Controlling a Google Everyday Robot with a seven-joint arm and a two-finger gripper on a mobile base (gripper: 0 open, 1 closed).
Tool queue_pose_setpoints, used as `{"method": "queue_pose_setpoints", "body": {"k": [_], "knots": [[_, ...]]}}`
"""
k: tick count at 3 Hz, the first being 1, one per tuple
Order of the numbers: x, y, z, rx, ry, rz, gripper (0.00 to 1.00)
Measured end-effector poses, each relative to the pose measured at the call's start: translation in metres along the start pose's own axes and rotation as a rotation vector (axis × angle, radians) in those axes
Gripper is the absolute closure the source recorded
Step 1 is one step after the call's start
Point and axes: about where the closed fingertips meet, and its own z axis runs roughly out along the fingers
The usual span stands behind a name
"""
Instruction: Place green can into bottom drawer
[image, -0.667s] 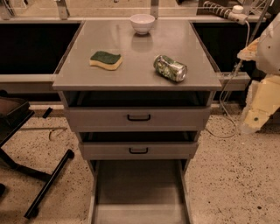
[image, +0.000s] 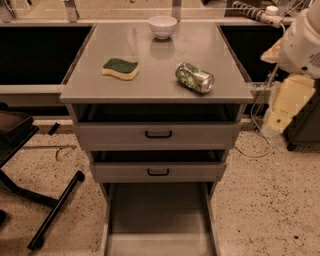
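Camera view, standing in front of the grey cabinet
- Claw (image: 277, 117): pale yellow, hangs off the cabinet's right side under the white arm housing (image: 301, 45), above the level of the surface (image: 150, 52). Its fingers are apart
- Green can (image: 194, 77): lies on its side on the surface, to the left of the claw, near the front right part of the top. A silver end faces the claw's side. Can and claw are apart
- Sponge (image: 120, 68), green top on yellow: flat on the surface, farther left of the claw than the can
- White bowl (image: 163, 26): upright at the back edge, well left of the claw
- Two upper drawers (image: 158, 134), black handles: left of the claw
- Bottom drawer (image: 159, 215): pulled out, below and left of the claw, grey floor showing
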Motion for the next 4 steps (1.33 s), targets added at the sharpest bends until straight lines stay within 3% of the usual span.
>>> {"method": "queue_pose_setpoints", "body": {"k": [2,3,4], "knots": [[-0.007,-0.108,0.051,0.016,-0.072,-0.009,0.0],[-0.007,-0.108,0.051,0.016,-0.072,-0.009,0.0],[-0.015,-0.122,0.059,0.053,-0.077,-0.023,0.0]]}}
